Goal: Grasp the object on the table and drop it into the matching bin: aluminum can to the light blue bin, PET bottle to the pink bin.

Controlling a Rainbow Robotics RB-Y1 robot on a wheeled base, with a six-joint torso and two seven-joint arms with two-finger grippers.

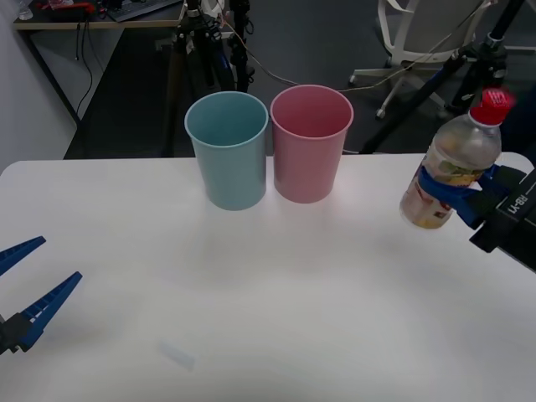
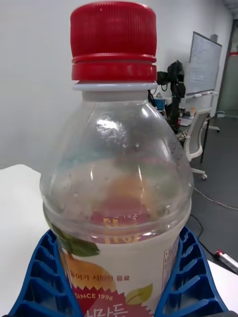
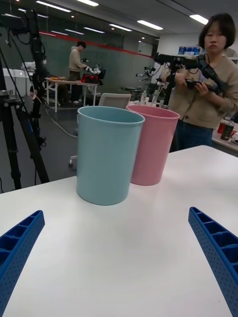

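Fingers (image 1: 446,194) of the right gripper (image 1: 456,197), blue and ribbed, pinch the PET bottle (image 1: 448,163) around its labelled lower body in the front view. Bottle lifted off the worktop (image 1: 276,301), at the right side, tilted with its red cap (image 1: 491,105) leaning up and to the right. It hangs well apart from both bins. Light blue bin (image 1: 228,149) and pink bin (image 1: 310,142) stand upright at the far middle of the worktop, side by side and nearly touching, blue on the left, pink on the right. What can be seen of their insides looks bare. Left gripper (image 1: 21,280) sits low at the near left edge, its two blue fingers spread wide, holding nothing.

Right wrist view: bottle close up, clear upper body, pale label with red-orange print below. Blue fingers (image 2: 39,280) clasp the label from both sides, pressed against it. Red screw cap on.

Left wrist view: left fingers (image 3: 17,247) at the two lower corners, far apart, nothing between them but white worktop. Light blue bin nearer, pink bin just behind and beside it, both upright on the worktop; from this low angle I cannot tell what lies inside them.
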